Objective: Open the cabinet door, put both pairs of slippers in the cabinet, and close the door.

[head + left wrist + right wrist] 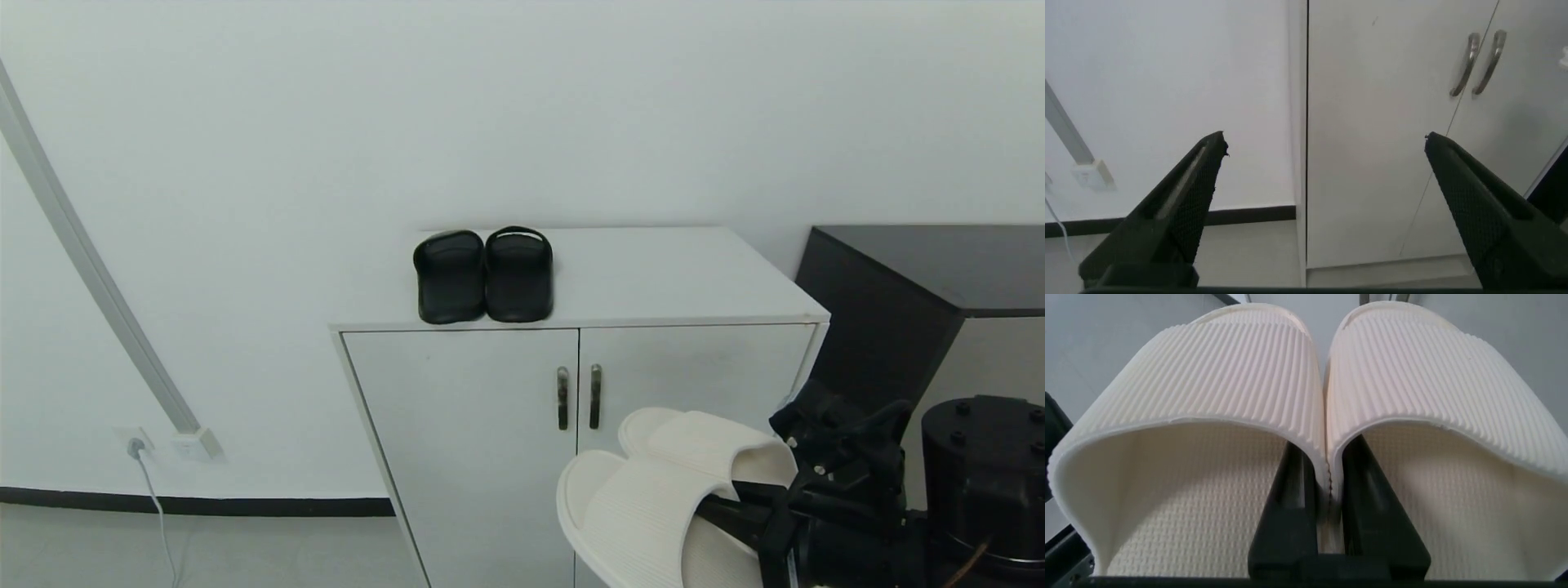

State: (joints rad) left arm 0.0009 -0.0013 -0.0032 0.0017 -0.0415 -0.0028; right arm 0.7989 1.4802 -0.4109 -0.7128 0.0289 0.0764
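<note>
Cabinet: the white two-door cabinet (pixel 669 273) is standing against the wall, with both doors sitting shut.
Handles: two slim metal door handles (pixel 562 398) are hanging upright side by side at the seam where the doors are meeting.
Black slippers: the pair of black slippers (pixel 478 282) is lying on the cabinet top, towards its left end. The two are touching each other, with their heels coming up to the front edge.
White slippers: the ribbed white slippers (pixel 669 490) are hanging in the air in front of the lower part of the right door, side by side, with their toes pointing at the cabinet.
Right gripper: the right gripper (pixel 1328 498) is carrying the white pair. One black finger is reaching into each slipper, and the two fingers are pinching the neighbouring strap walls together between them.
Left gripper: the left gripper (pixel 1323 147) is hovering low in front of the cabinet's left edge. Its two fingers are spreading wide apart and gripping nothing, and the left door and the handles are showing beyond them.
Black table: a black table (pixel 939 261) is standing just to the right of the cabinet.
Wall: a grey cable duct (pixel 82 245) is running slantwise down the wall to the left. Next to its lower end, a wall socket (pixel 135 445) is holding a plug whose white cord is trailing down to the floor.
</note>
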